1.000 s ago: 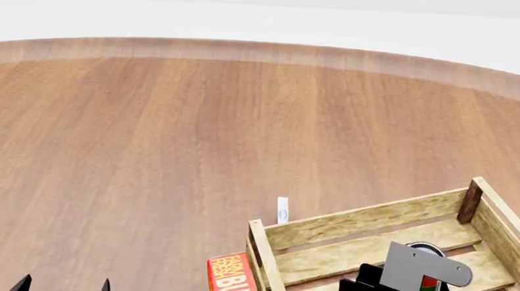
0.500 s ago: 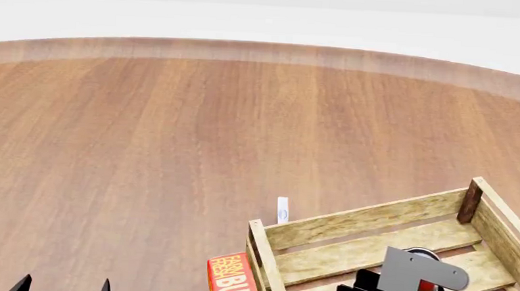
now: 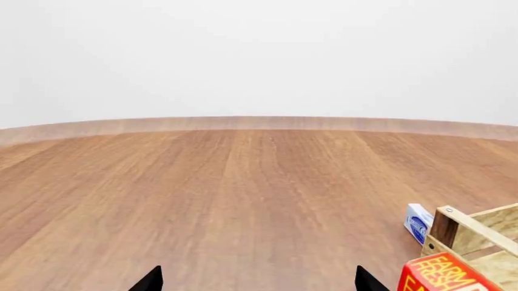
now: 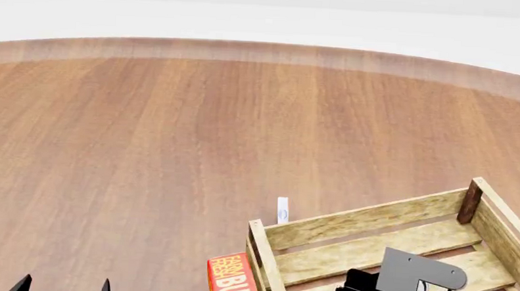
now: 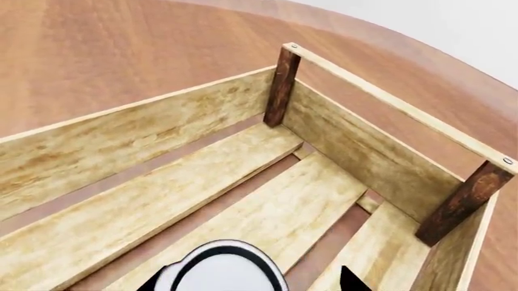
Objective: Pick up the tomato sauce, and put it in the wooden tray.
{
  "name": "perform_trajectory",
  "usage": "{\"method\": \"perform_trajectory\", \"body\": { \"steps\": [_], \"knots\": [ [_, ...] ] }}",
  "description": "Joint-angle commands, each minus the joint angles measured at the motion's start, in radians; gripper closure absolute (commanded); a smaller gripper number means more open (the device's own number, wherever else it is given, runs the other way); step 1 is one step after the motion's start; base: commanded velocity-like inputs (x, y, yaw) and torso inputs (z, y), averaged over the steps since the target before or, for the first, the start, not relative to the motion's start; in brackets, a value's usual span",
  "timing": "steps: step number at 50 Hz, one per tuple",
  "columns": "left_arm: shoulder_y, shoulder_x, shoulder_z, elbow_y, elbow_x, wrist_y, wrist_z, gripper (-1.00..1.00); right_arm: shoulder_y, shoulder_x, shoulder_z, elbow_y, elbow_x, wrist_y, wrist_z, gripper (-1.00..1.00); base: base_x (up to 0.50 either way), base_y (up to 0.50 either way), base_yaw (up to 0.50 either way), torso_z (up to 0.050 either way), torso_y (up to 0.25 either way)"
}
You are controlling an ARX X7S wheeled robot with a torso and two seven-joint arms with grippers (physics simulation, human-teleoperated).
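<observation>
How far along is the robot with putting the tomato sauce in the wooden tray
Done: the tomato sauce has been picked up and carried over the wooden tray. In hand: the right gripper is down inside the tray with the can's pale top between its fingertips; whether the can rests on the slats can't be seen. Left: let go and pull the arm out. The left gripper sits idle and open over bare table.
</observation>
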Motion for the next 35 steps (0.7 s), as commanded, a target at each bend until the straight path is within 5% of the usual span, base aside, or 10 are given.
{"method": "perform_trajectory", "body": {
  "steps": [1,35],
  "knots": [
    [-0.001,-0.002,0.003,0.0,-0.002,0.001,-0.002,-1.0,-0.002,0.001,0.012,0.006,-0.003,0.008,-0.003,-1.0,0.0,0.0,0.0,0.0,0.0],
    [-0.003,-0.007,0.01,-0.001,-0.007,0.003,-0.008,-1.0,0.02,-0.004,-0.021,0.005,-0.007,-0.071,-0.042,-1.0,0.0,0.0,0.0,0.0,0.0]
  ]
}}
